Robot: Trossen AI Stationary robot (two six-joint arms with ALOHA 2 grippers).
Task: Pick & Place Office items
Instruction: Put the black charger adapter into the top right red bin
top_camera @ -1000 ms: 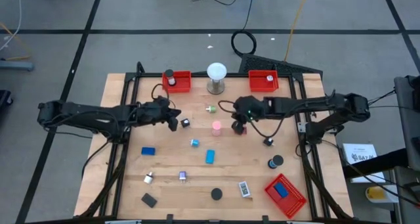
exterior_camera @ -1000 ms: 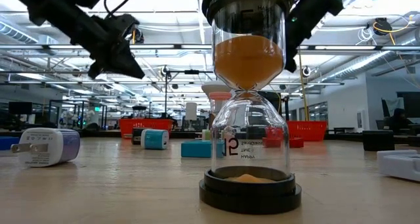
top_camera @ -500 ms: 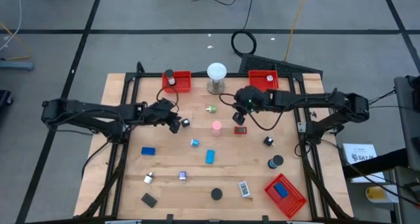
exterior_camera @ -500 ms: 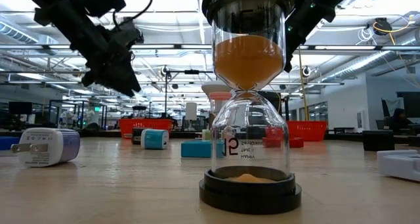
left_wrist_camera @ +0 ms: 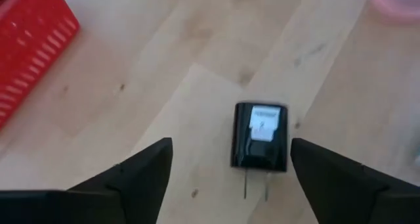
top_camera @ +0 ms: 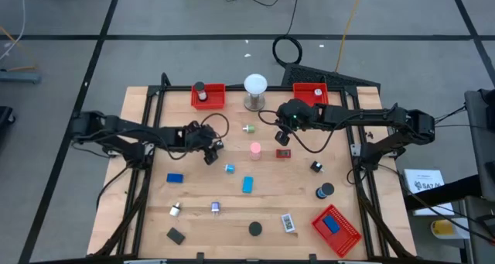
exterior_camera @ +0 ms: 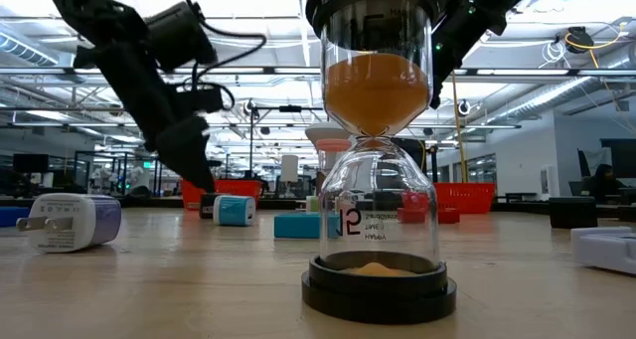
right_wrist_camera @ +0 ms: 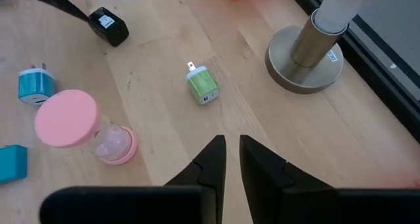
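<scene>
High view first: my left gripper (top_camera: 210, 149) has come down over the small black plug adapter (top_camera: 219, 145) near the left red tray (top_camera: 217, 97), and its fingers, pinched shut a second ago, now stand wide on either side of the adapter, which lies flat on the table (top_camera: 193, 210), prongs toward me, untouched. I judge the next step is to lower and close. My right gripper (right_wrist_camera: 231, 159) hangs above the table near the green adapter (right_wrist_camera: 203, 85), fingers nearly together, holding nothing I can see.
</scene>
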